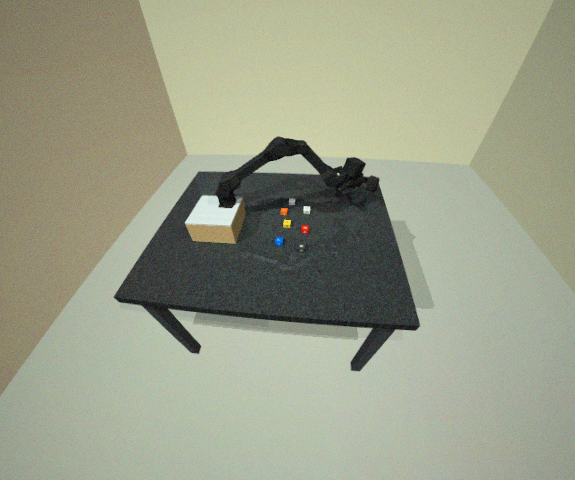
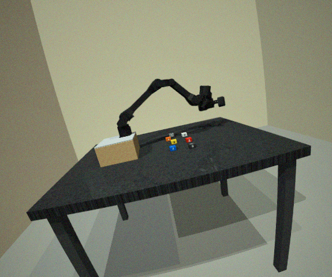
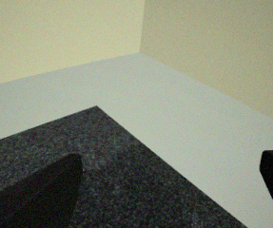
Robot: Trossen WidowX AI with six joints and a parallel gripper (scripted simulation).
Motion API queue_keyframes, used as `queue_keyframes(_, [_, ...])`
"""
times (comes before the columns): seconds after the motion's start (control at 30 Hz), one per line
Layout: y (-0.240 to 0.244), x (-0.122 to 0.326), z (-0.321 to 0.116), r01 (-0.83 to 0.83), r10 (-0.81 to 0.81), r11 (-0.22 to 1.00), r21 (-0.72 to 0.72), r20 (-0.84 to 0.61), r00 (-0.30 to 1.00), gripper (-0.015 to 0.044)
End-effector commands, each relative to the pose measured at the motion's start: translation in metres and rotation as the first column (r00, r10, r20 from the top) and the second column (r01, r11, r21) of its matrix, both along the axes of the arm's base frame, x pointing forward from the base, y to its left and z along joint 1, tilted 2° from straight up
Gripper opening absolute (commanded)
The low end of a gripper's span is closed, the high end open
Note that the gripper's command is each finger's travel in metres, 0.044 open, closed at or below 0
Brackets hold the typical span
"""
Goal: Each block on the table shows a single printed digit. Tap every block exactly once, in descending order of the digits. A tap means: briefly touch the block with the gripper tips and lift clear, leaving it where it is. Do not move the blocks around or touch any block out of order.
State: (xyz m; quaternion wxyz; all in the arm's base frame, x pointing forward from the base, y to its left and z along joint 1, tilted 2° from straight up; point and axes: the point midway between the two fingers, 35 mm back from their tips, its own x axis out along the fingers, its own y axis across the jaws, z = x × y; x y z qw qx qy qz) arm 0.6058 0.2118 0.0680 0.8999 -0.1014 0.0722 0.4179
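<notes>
Several small digit blocks stand apart on the dark table (image 1: 215, 279) (image 2: 100, 184): grey (image 1: 291, 201) (image 2: 171, 134), white (image 1: 306, 210) (image 2: 184, 134), orange (image 1: 283, 211) (image 2: 168, 138), yellow (image 1: 287, 223) (image 2: 173, 141), red (image 1: 304, 228) (image 2: 188, 139), blue (image 1: 279, 241) (image 2: 172, 148) and black (image 1: 301, 248) (image 2: 191, 146). The blue one seems to show 7; the other digits are too small to read surely. My gripper (image 1: 362, 186) (image 2: 213, 104) (image 3: 173, 162) is open and empty. It hangs high near the table's far right corner, away from the blocks. No block shows in the wrist view.
A cardboard box with a white top (image 1: 212, 214) (image 2: 116, 153) stands on the left of the table, beside the arm's base. The arm arches behind and above the blocks. The wrist view shows a table corner, with floor (image 3: 188, 128) and walls beyond.
</notes>
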Motion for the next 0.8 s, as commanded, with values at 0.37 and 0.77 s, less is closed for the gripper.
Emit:
queue_keyframes(0.37, [-0.263,-0.136,-0.016,0.401,-0.61,0.787,-0.468,-0.498,0.616,0.04])
queue_keyframes(0.77, [-0.334,-0.359,-0.014,0.228,-0.755,0.65,-0.725,-0.649,0.091,0.04])
